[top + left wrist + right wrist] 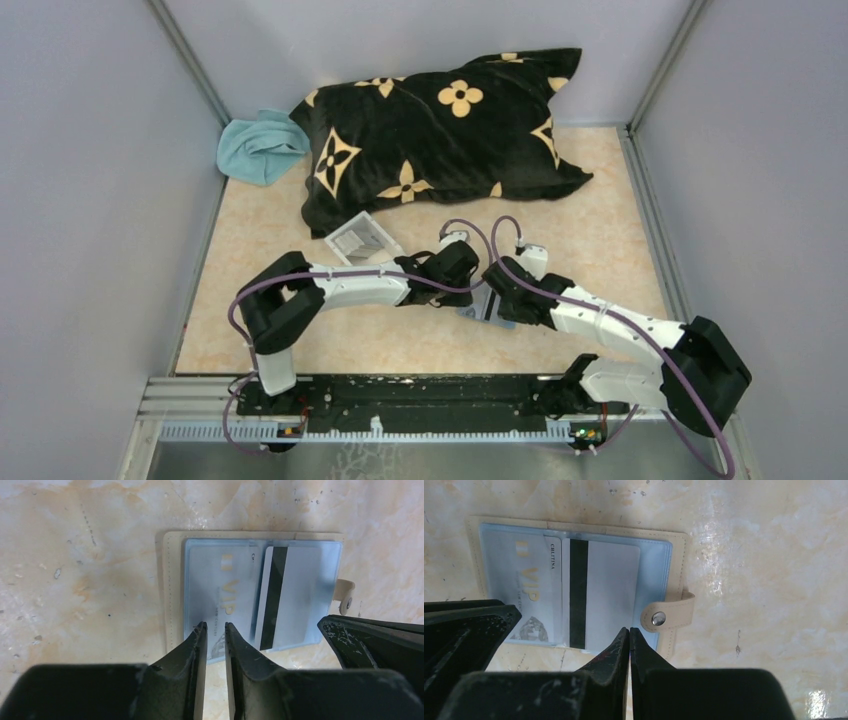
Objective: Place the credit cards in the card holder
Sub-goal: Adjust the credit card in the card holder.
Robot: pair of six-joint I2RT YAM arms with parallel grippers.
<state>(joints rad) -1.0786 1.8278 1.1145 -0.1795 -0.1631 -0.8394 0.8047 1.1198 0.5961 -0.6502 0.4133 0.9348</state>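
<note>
The tan card holder [172, 590] lies open and flat on the table, under both grippers in the top view [478, 308]. Its pale blue clear pockets hold a light blue VIP card [220, 580] on the left and a white card with a black stripe [295, 595] on the right. The snap tab [669, 615] sticks out at the right. My left gripper [215, 626] is open by a narrow gap, empty, its tips over the VIP card's near edge. My right gripper [629, 629] is shut and empty, its tips at the striped card's [609, 590] near edge.
A clear shallow tray [362, 240] sits just left of the grippers. A black pillow with tan flowers [440, 140] lies across the back, with a teal cloth [258, 148] at its left. Grey walls close in on both sides.
</note>
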